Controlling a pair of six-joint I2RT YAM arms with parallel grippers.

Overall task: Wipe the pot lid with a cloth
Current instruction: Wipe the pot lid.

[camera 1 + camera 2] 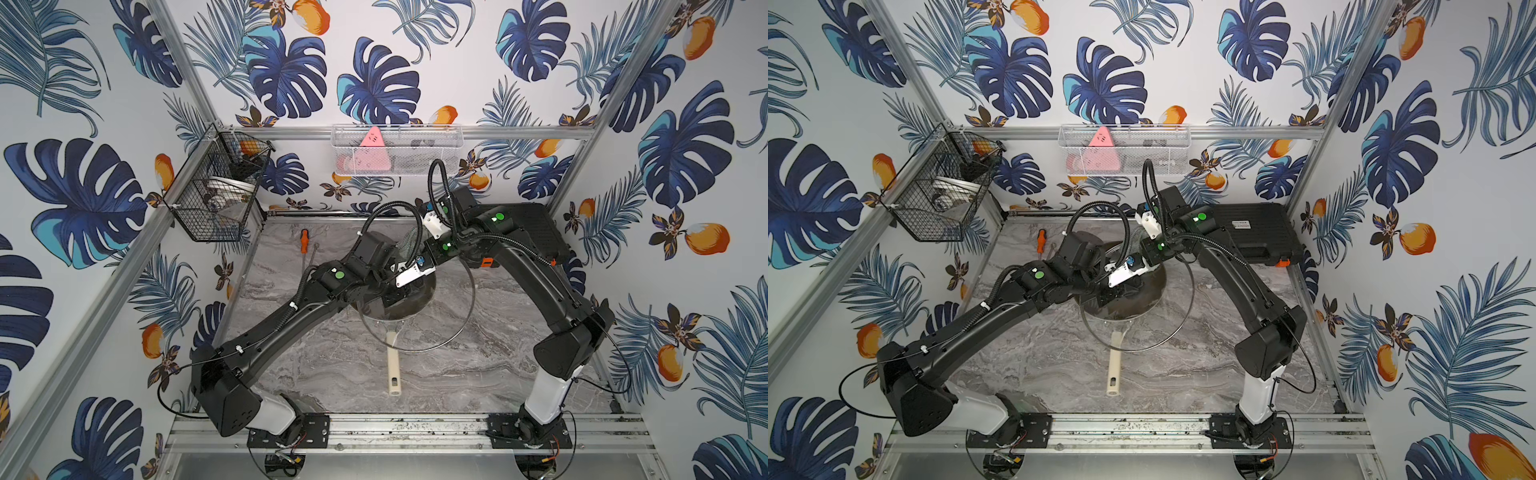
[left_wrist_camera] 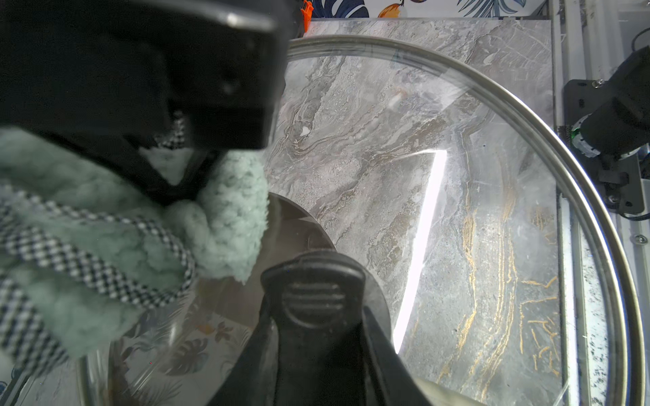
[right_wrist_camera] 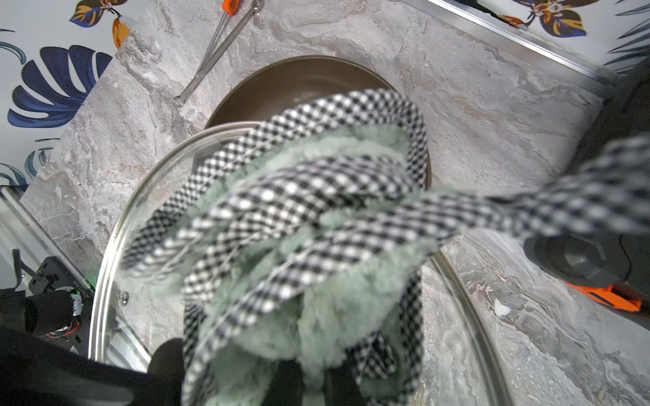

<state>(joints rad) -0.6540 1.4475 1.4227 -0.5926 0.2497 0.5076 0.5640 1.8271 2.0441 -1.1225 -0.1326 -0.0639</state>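
Observation:
The pot lid [image 1: 436, 328] [image 1: 1154, 332] is a wide clear glass disc with a metal rim. It hangs tilted over the front of the dark pan [image 1: 415, 297], and it covers part of the pan's cream handle [image 1: 393, 374]. My left gripper [image 2: 316, 355] is shut on the lid's black handle [image 2: 314, 291]. My right gripper [image 3: 313, 383] is shut on the cloth [image 3: 316, 246] [image 2: 228, 218], which is bunched, pale mint green and edged in black-and-white check. The cloth rests against the lid glass [image 2: 457, 211] beside the handle. In both top views the arms hide the two grips.
An orange-handled screwdriver [image 1: 304, 240] and a metal wrench [image 3: 218, 49] lie at the back left of the marble table. A black case [image 1: 536, 232] sits at the back right. A black wire basket [image 1: 216, 191] hangs on the left wall and a white mesh basket [image 1: 397, 149] on the back wall.

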